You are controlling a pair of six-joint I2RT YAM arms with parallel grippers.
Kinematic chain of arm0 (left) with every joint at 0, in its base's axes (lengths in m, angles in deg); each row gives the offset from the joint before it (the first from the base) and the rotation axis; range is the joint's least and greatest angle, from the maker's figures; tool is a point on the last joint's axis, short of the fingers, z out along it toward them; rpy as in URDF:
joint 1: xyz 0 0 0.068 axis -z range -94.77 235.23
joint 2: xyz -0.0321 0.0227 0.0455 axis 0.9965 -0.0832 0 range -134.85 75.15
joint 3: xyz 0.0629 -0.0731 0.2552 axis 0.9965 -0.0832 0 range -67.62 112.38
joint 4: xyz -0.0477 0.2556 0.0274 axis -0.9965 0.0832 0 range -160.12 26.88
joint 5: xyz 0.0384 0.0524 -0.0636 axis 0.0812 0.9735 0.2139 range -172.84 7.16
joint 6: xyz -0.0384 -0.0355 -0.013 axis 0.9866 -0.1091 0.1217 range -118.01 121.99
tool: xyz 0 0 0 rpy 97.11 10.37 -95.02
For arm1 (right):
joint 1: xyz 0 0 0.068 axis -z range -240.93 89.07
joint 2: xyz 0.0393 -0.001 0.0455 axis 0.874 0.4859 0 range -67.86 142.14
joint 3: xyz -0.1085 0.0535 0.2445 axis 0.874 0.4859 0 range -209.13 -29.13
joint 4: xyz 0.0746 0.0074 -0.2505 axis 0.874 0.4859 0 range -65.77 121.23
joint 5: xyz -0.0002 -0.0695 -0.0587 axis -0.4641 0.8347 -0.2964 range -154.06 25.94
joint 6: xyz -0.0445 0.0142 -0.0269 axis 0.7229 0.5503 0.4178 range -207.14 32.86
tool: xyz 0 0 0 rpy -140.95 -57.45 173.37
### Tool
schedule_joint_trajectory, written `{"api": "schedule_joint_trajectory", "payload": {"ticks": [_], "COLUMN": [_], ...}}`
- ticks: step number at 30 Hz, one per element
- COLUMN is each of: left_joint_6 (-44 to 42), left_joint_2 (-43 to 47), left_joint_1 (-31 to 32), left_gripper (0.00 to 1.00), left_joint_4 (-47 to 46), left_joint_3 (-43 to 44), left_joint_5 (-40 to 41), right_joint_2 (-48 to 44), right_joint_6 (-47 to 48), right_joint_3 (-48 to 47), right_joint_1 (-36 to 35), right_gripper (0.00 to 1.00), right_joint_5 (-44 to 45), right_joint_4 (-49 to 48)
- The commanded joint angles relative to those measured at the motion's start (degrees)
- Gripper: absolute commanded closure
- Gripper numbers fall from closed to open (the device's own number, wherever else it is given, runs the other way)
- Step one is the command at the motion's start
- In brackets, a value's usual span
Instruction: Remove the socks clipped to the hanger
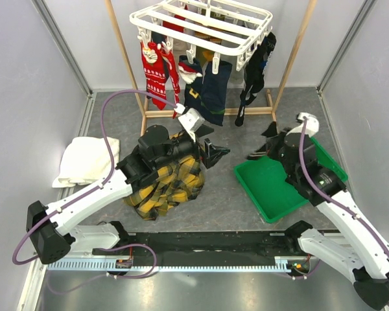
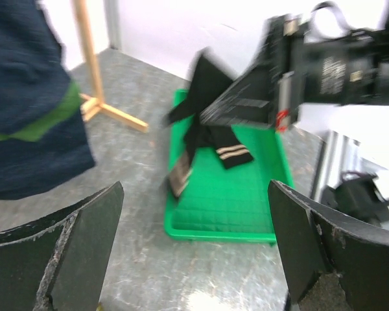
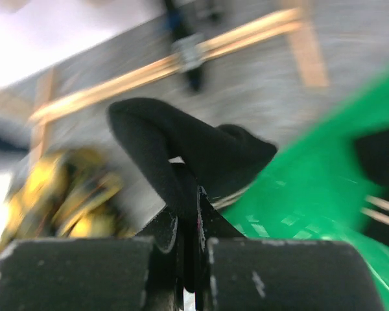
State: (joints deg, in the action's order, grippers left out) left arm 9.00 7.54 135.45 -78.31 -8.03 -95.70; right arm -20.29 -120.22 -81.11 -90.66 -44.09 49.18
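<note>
The white slatted hanger (image 1: 201, 26) hangs at the back from a wooden frame. Clipped under it are red patterned socks (image 1: 157, 71), navy socks (image 1: 207, 91) and a black sock (image 1: 253, 78). My right gripper (image 1: 272, 137) is shut on another black sock (image 3: 194, 152), holding it above the far left corner of the green tray (image 1: 279, 188). A second black sock with tan stripes lies in the tray (image 2: 230, 152). My left gripper (image 1: 217, 155) stands open and empty above the table, between the plaid cloth and the tray. A navy sock (image 2: 26, 97) hangs close behind it.
A yellow-black plaid cloth (image 1: 165, 178) lies heaped under the left arm. A white towel (image 1: 84, 162) is at the left wall. The wooden frame's feet (image 1: 207, 113) cross the table behind both grippers. The right arm (image 2: 337, 65) fills the upper right of the left wrist view.
</note>
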Motion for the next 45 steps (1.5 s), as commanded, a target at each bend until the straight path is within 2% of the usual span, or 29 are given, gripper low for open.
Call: {"api": "schedule_joint_trajectory", "payload": {"ticks": [1,3,10,11,13,14,15,17,23,24,25,27,28,30,31,32,35,40,45], "left_joint_6": [-0.9,-0.9,-1.0,-1.0,-1.0,-0.9,-0.8,-0.4,-0.1,0.0,0.0,-0.2,-0.3,-0.4,-0.4,-0.4,-0.5,-0.8,-0.5], "left_joint_2": [1.5,2.0,2.5,2.4,2.4,2.6,2.6,3.0,4.7,4.9,5.3,5.9,6.1,6.3,6.3,6.2,6.2,6.2,6.0], "left_joint_1": [0.3,0.3,0.4,0.4,0.4,0.4,0.4,0.4,0.4,0.4,0.4,0.4,0.4,0.4,0.4,0.4,0.4,0.4,0.4], "left_gripper": [0.01,0.01,0.01,0.01,0.01,0.01,0.01,0.01,0.01,0.01,0.01,0.01,0.01,0.01,0.01,0.01,0.01,0.01,0.01], "left_joint_4": [-0.3,-0.3,-0.3,-0.3,-0.3,-0.3,-0.1,0.0,-0.3,-0.3,-0.8,-1.5,-1.7,-2.3,-2.4,-2.6,-2.8,-3.0,-3.0], "left_joint_3": [0.2,0.1,0.0,0.0,-0.1,-0.1,-0.1,-0.1,-1.1,-1.2,-1.4,-2.1,-2.4,-2.8,-2.9,-3.1,-3.2,-3.3,-3.3], "left_joint_5": [7.7,7.9,8.9,9.2,10.2,10.9,11.6,14.5,22.4,23.2,24.5,24.6,24.6,24.6,24.8,25.1,26.0,25.7,26.9], "right_joint_2": [2.5,4.4,12.0,13.1,15.4,15.7,15.4,14.8,13.0,12.4,11.8,9.6,8.9,6.5,5.8,5.1,5.2,10.4,17.7], "right_joint_6": [-11.6,-13.9,-23.2,-24.4,-25.2,-26.7,-27.0,-27.0,-17.2,-14.3,-4.6,4.1,10.1,13.5,14.6,14.6,14.8,18.2,14.0], "right_joint_3": [-5.8,-5.2,1.6,2.1,2.2,1.8,1.8,0.9,-5.7,-6.2,-6.4,-6.0,-5.6,-5.0,-3.8,-3.0,-0.8,-3.6,-6.6], "right_joint_1": [0.6,2.0,7.1,7.6,7.9,7.9,8.0,8.1,8.1,8.1,8.0,8.0,8.0,8.0,8.1,8.0,8.0,8.0,7.7], "right_gripper": [1.0,1.0,1.0,0.95,0.77,0.61,0.55,0.46,0.4,0.38,0.36,0.32,0.31,0.3,0.29,0.29,0.27,0.21,0.2], "right_joint_5": [28.9,30.3,28.7,28.7,29.1,30.5,31.0,32.2,32.7,31.0,24.9,14.2,3.3,-6.3,-14.7,-17.7,-26.0,-33.0,-40.8], "right_joint_4": [17.3,20.1,19.5,19.5,19.6,19.8,20.0,20.0,19.0,15.5,12.4,2.9,0.2,-7.9,-10.8,-17.8,-29.9,-38.3,-46.4]}}
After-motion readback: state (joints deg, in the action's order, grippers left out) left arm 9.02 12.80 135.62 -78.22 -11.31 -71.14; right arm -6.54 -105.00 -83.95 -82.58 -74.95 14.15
